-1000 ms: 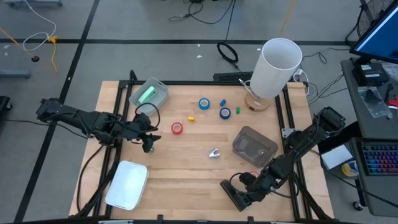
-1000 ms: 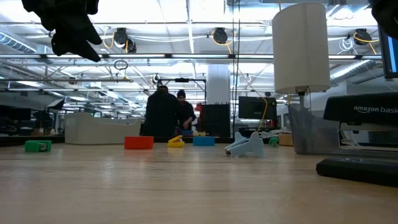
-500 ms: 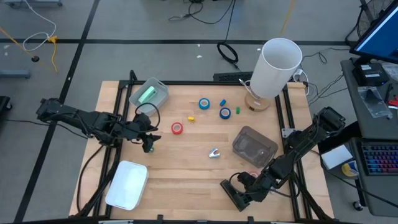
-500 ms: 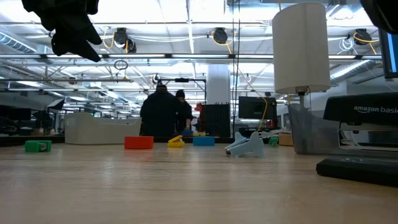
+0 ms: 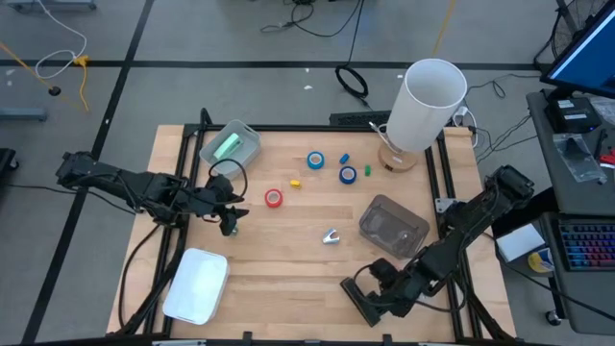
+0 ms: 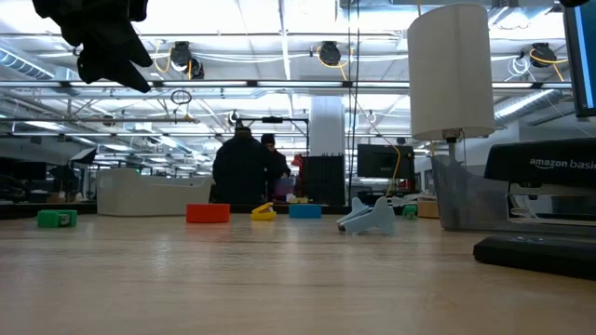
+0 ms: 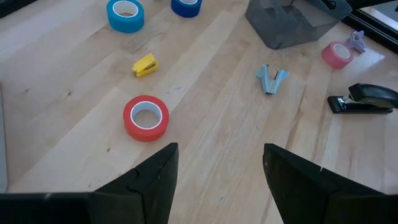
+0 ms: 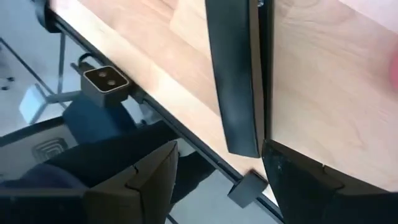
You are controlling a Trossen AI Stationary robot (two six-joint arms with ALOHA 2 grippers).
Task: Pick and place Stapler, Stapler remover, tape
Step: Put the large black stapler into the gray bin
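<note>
A: From above, count the tape for me.

B: Three rolls show here: one red ring-shaped tape roll (image 5: 274, 198) mid-table and two blue ring-shaped tape rolls (image 5: 315, 160) (image 5: 348, 174) beyond it, near the tall white cylinder (image 5: 427, 104). The small pale-blue staple remover (image 5: 331, 236) lies alone on the bare wood, beside the smoky clear plastic tub (image 5: 392, 227). The black stapler (image 5: 361, 300) sits at the table's near edge, the right gripper (image 5: 382, 288) held above it.

A: And the left?

B: The left gripper (image 5: 229, 220) hangs by the red roll, between the clear bin with a green thing inside (image 5: 231, 145) and the white lidded tray (image 5: 197, 284).

A: Table level, any writing?

B: Yes: "amazon basics" in white letters on the black stapler (image 6: 540, 209) at the right. One red roll (image 6: 208, 212), one blue (image 6: 304, 210), a yellow bit (image 6: 264, 212), a green block (image 6: 57, 218), and the staple remover (image 6: 370, 217) in a row. Two people (image 6: 246, 168) stand in the room behind.

A: Left wrist?

B: Its fingers (image 7: 146, 184) are spread wide with nothing between them, the red roll (image 7: 146, 117) just ahead. Two blue rolls (image 7: 125, 14) farther on, plus a fourth, pinkish-red roll (image 7: 337, 55) past the tub, near the stapler (image 7: 364, 99).

A: Right wrist?

B: The fingers (image 8: 144, 184) are parted, above the stapler's long black body (image 8: 236, 74) at the table edge without pressing on it.
</note>
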